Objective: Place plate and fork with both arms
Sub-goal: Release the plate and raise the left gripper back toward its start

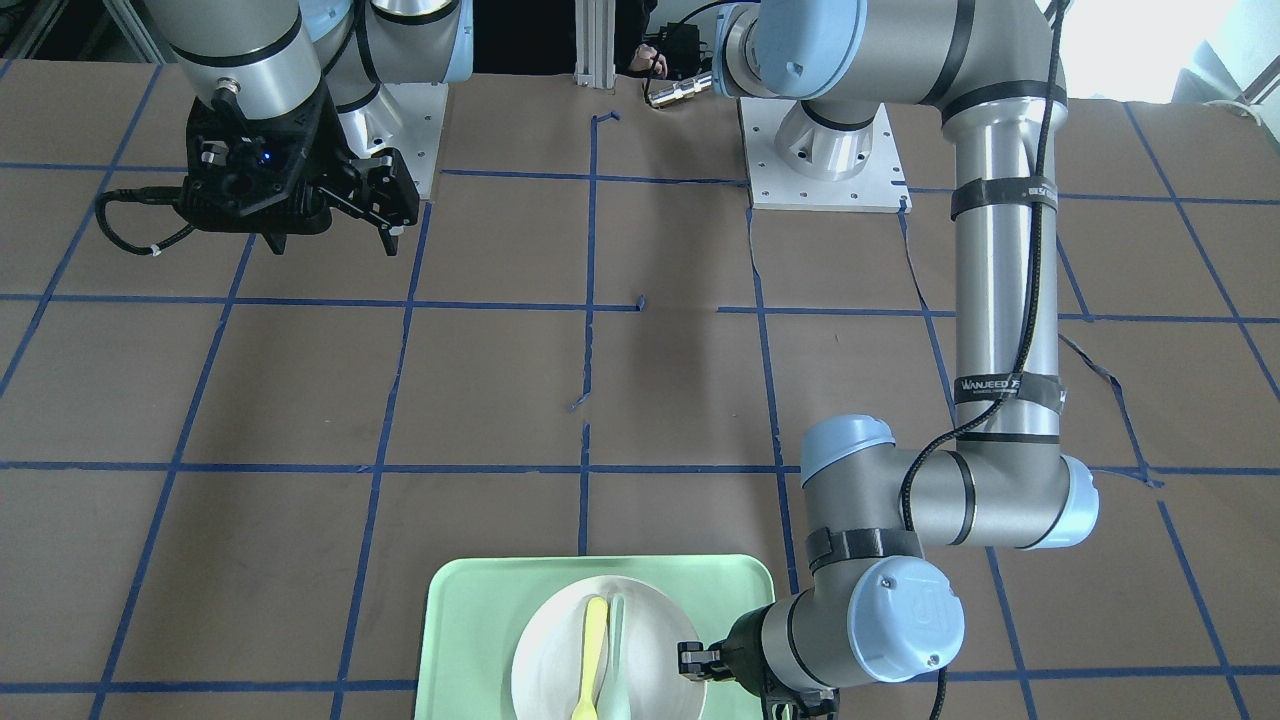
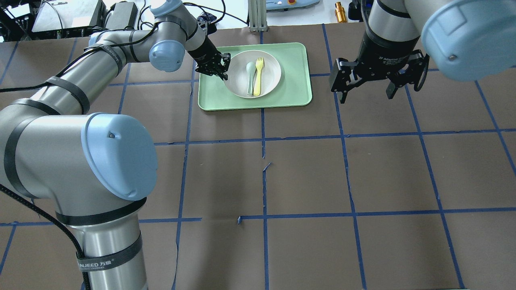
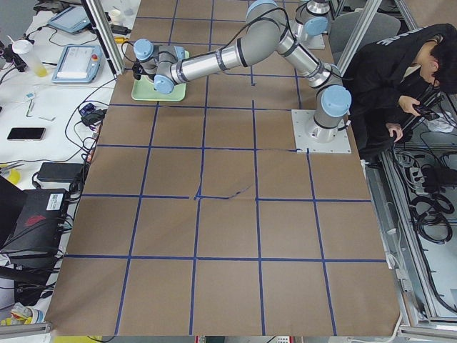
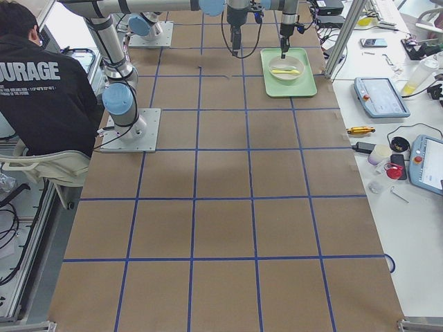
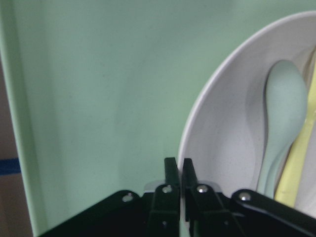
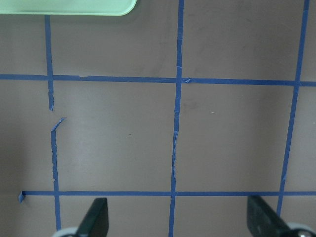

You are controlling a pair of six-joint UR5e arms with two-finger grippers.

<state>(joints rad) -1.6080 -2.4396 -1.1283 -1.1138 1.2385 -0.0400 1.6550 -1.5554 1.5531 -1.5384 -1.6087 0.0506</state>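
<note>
The off-white plate (image 2: 272, 74) lies on the mint-green tray (image 2: 294, 80) at the table's far side. The pale-yellow fork (image 2: 259, 74) and a grey-green spoon (image 2: 250, 76) lie side by side in the plate. My left gripper (image 2: 223, 68) is at the plate's left rim. In the left wrist view my left gripper (image 5: 178, 170) has its fingers pinched on the rim of the plate (image 5: 222, 138). My right gripper (image 2: 367, 90) is open and empty, hovering above the table to the right of the tray. The plate (image 1: 550, 650) and fork (image 1: 590, 650) also show in the front-facing view.
The table is brown board with a blue tape grid. The right wrist view shows bare board and a corner of the tray (image 6: 69, 7). Operators sit behind the robot in the side views. Devices and bottles lie on the bench beyond the tray.
</note>
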